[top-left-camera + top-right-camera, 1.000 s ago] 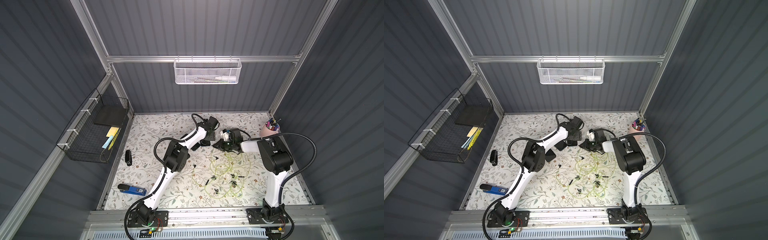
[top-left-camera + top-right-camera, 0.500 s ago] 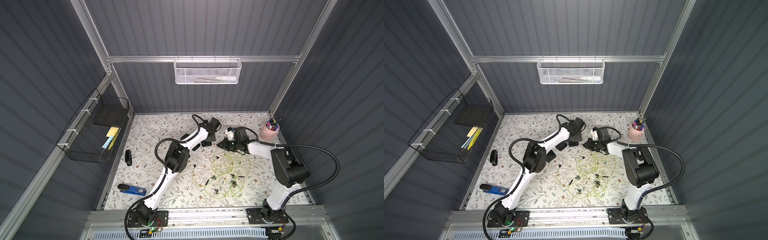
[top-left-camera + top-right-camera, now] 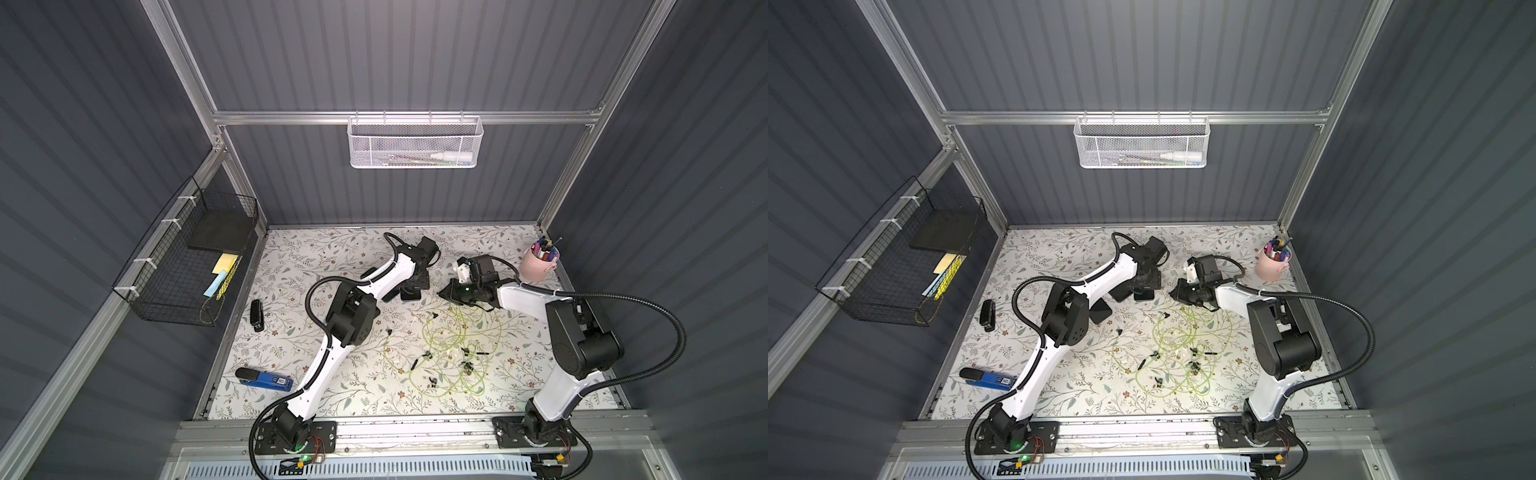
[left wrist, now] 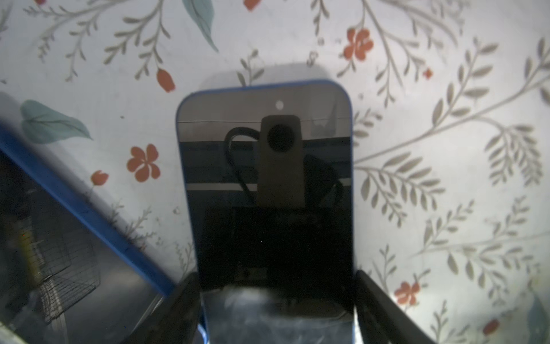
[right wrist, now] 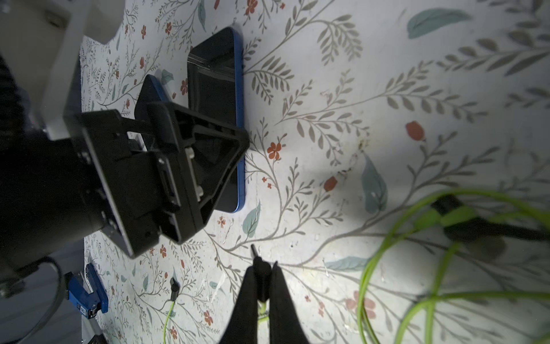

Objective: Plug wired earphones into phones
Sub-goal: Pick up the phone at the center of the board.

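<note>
A phone (image 4: 268,178) with a blue rim lies flat on the floral mat. My left gripper (image 4: 276,286) reaches down over it, and its fingers (image 4: 372,297) press against both long edges. In both top views that gripper (image 3: 415,286) (image 3: 1144,286) covers most of the phone. My right gripper (image 5: 262,268) is shut on a black plug of the wired earphones, tip pointing toward the phone's (image 5: 220,89) near end, a short gap away. The earphones' yellow-green cables (image 3: 453,345) (image 3: 1183,345) lie looped on the mat. A second phone (image 4: 59,238) lies beside the first.
A pink cup of pens (image 3: 540,266) stands at the back right. A blue stapler (image 3: 266,379) and a small black object (image 3: 257,315) lie at the left. A black wire basket (image 3: 187,266) hangs on the left wall, a white mesh basket (image 3: 415,145) on the back wall.
The right arm's elbow has swung out to the right and lower, while its gripper stayed close to the phone. The left gripper has stayed over the phone, its jaws slightly narrower.
</note>
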Motion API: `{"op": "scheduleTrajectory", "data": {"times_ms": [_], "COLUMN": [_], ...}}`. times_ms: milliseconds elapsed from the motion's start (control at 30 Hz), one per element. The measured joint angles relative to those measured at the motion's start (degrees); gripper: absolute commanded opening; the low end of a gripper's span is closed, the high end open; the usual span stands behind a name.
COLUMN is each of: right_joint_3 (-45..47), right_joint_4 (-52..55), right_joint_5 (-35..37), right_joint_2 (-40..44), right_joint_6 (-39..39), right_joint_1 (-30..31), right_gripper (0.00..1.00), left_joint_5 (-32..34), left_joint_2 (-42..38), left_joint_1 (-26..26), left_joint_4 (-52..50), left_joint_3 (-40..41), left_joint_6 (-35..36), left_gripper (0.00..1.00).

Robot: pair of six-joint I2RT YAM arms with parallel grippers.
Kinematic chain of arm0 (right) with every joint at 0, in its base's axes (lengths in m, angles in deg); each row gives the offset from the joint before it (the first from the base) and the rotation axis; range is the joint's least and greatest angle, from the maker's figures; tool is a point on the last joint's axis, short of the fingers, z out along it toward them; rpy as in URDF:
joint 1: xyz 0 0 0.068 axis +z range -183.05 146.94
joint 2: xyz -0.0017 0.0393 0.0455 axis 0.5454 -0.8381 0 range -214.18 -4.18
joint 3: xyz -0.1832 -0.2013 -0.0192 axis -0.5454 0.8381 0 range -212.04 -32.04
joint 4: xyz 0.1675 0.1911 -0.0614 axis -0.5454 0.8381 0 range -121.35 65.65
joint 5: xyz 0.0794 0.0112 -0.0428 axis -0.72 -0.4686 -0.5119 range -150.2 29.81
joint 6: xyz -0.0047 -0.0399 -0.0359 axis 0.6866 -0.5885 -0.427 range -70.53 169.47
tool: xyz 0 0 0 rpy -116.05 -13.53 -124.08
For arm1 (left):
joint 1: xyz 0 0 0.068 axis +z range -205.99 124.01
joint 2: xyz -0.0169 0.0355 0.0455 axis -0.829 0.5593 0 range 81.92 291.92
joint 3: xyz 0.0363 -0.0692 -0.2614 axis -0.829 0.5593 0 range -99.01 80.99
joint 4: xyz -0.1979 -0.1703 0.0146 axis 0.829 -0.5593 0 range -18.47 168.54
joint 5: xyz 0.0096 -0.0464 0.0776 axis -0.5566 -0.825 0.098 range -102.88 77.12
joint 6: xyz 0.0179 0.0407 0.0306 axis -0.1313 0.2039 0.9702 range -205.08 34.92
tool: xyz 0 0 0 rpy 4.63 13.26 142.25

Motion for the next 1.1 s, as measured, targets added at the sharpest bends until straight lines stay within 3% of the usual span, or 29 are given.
{"op": "scheduleTrajectory", "data": {"times_ms": [333, 667, 800, 1100], "right_joint_3": [0.52, 1.18, 2.91, 8.48], "right_joint_4": [1.62, 3.32, 4.44, 4.46], "right_joint_5": [1.22, 2.32, 2.14, -0.39], "right_joint_2": [1.86, 2.93, 5.42, 12.96], "right_joint_6": [-0.46, -1.16, -1.97, -5.29], "right_joint_1": [0.00, 0.00, 0.00, 0.00], "right_gripper": [0.00, 0.01, 0.01, 0.01], "left_joint_5": [-4.31, -5.46, -5.46, -9.57], "left_joint_2": [3.19, 5.22, 2.56, -8.83], "left_joint_1": [1.38, 1.64, 1.68, 2.82], "left_joint_4": [-5.79, -9.05, -6.23, 6.12], "left_joint_3": [-6.54, -10.38, -5.62, 14.29], "left_joint_6": [5.75, 7.43, 6.71, -1.73], "left_gripper": [0.81, 0.68, 0.63, 0.57]}}
